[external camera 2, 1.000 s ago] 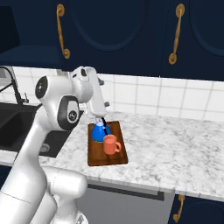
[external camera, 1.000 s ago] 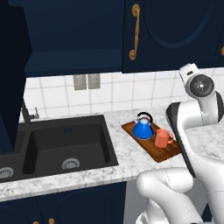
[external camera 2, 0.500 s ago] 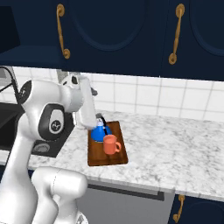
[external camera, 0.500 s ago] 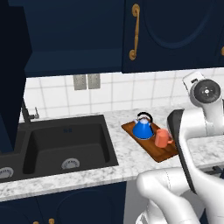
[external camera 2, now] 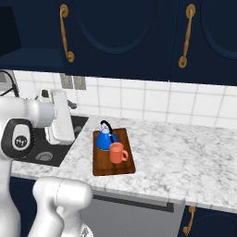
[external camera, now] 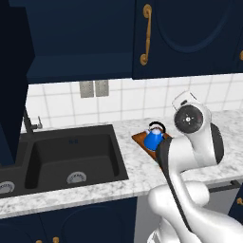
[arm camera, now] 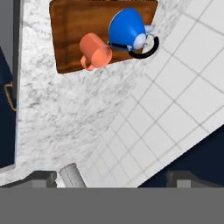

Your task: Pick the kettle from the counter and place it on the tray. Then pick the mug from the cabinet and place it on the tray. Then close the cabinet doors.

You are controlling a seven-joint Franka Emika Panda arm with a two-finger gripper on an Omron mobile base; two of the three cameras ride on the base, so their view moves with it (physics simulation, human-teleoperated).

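The kettle (external camera 2: 105,138) and the mug (external camera 2: 117,153) both stand on the tray (external camera 2: 113,165), touching or nearly so, the kettle at the tray's back edge toward the tiled wall, the mug nearer the counter's (external camera 2: 185,162) front edge. The tray lies on the counter just right of the sink (external camera: 71,161). The gripper (arm camera: 118,177) hangs well apart from them, pulled back over the bare marble, its jaws spread wide with nothing between them. Above, the cabinet over the sink still stands open.
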